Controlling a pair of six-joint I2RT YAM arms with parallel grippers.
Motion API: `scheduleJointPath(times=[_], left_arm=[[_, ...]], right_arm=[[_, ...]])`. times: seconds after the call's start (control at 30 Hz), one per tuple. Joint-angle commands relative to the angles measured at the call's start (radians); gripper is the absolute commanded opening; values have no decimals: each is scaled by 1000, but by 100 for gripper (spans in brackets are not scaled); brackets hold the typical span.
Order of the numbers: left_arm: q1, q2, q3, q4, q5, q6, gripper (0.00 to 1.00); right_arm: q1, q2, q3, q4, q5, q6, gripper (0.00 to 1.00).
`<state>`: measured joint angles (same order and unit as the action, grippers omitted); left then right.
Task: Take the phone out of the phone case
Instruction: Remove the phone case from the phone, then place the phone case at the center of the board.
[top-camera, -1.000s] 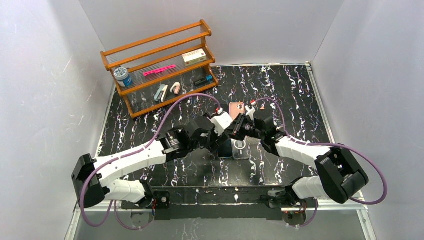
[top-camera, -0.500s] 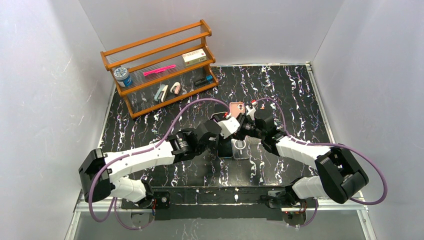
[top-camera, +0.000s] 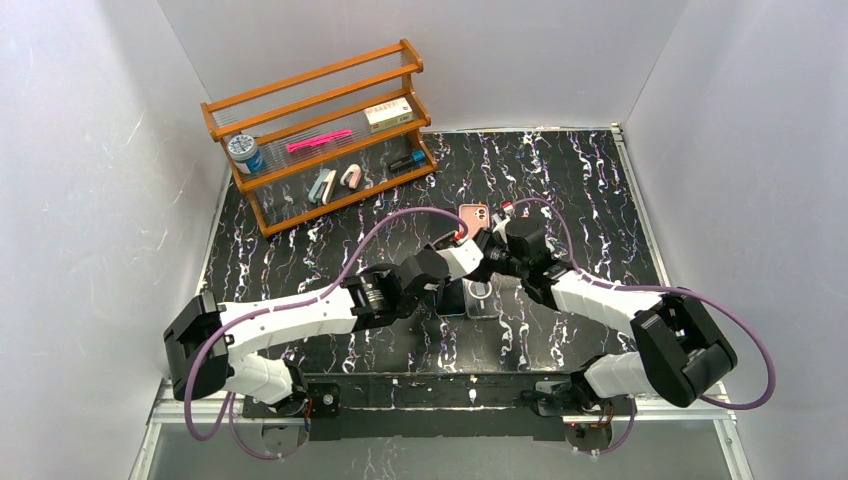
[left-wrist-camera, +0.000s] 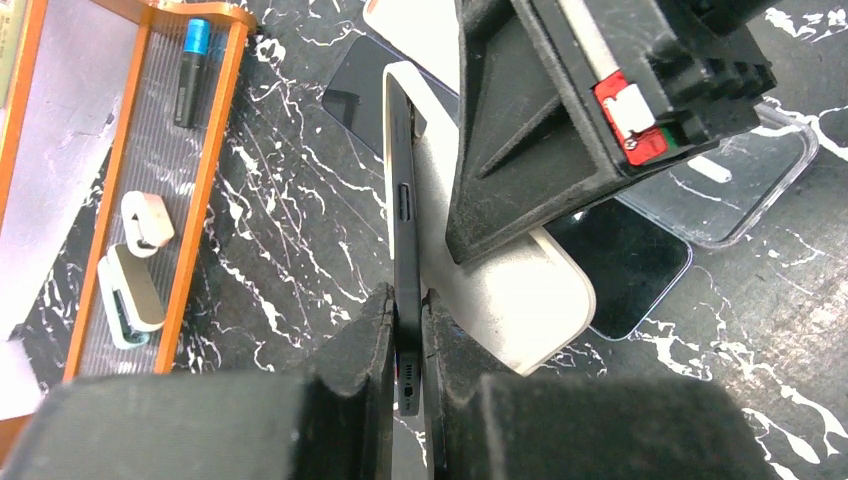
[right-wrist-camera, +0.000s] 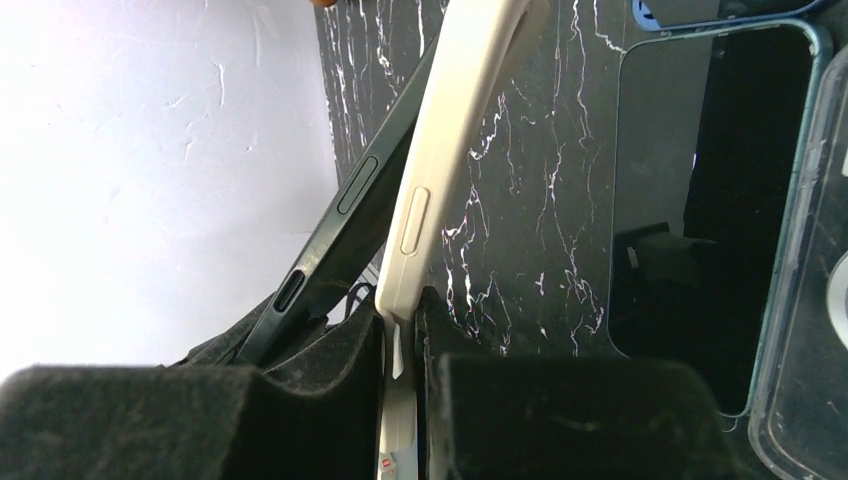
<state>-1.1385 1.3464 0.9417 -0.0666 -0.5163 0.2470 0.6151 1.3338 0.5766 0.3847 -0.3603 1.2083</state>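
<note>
Black marbled table (top-camera: 590, 190), white walls, wooden rack (top-camera: 310, 120) at back left. Both arms meet over mid-table.

Left gripper (left-wrist-camera: 407, 325) is pinched narrow on the long edge of the dark phone (left-wrist-camera: 405, 230), near its port end. Right gripper (right-wrist-camera: 400, 340) is clamped narrow on the rim of the cream case (right-wrist-camera: 440, 160). Phone and case are both held up on edge off the table, between the two grippers.

Right wrist view: phone and case splay apart at the gripper end and run together toward the far end. So one end is popped out, and the far end looks seated, though the corner itself is not clear.

Flat on the table under them lie a spare phone (left-wrist-camera: 630, 270) and a clear case (left-wrist-camera: 740, 190), touching or overlapping. A pink phone (top-camera: 473, 215) sits just behind the grippers.

Step, as judged: mid-separation, with both grips set and the phone half out. The next move calls for the left arm to draw the phone sideways and out of the far corner while the right holds the case fixed. Both pinches are thin edge grips, so slip is the risk, and a drop would land on the items below.
</note>
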Motion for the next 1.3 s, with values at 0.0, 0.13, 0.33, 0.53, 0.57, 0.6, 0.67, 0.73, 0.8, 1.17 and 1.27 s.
scheduleJointPath(times=[0.0,0.13,0.33,0.53,0.57,0.6,0.67,0.73,0.8,1.17,1.27], left_arm=[[-55,-65,-15,-20,-63,-21,0],[-97,-120,-22,-59,-98,-39,0],[-109,-218,-15,-109,-135,-75,0],[-109,-279,-10,-136,-156,-90,0],[-109,-282,-11,-137,-159,-91,0],[-109,-280,-13,-138,-174,-89,0],[-109,-260,-17,-144,-218,-82,0],[-109,-230,-13,-155,-279,-78,0],[-107,-197,-9,-163,-326,-83,0],[-44,-86,-25,-135,-332,-68,0],[-24,-63,-32,-116,-312,-53,0]], right_arm=[[6,-10,85,44,70,3,1],[1,19,111,-7,150,-12,1],[-85,93,178,-86,124,-168,1],[-216,73,164,-135,50,-281,1],[-243,59,160,-147,25,-311,1],[-270,46,159,-170,9,-348,1],[-334,11,160,-238,-16,-436,1],[-404,-20,160,-312,-34,-529,1],[-467,-47,153,-374,-50,-624,1],[-584,115,207,-495,-222,-850,1],[-584,169,224,-469,-225,-875,1]])
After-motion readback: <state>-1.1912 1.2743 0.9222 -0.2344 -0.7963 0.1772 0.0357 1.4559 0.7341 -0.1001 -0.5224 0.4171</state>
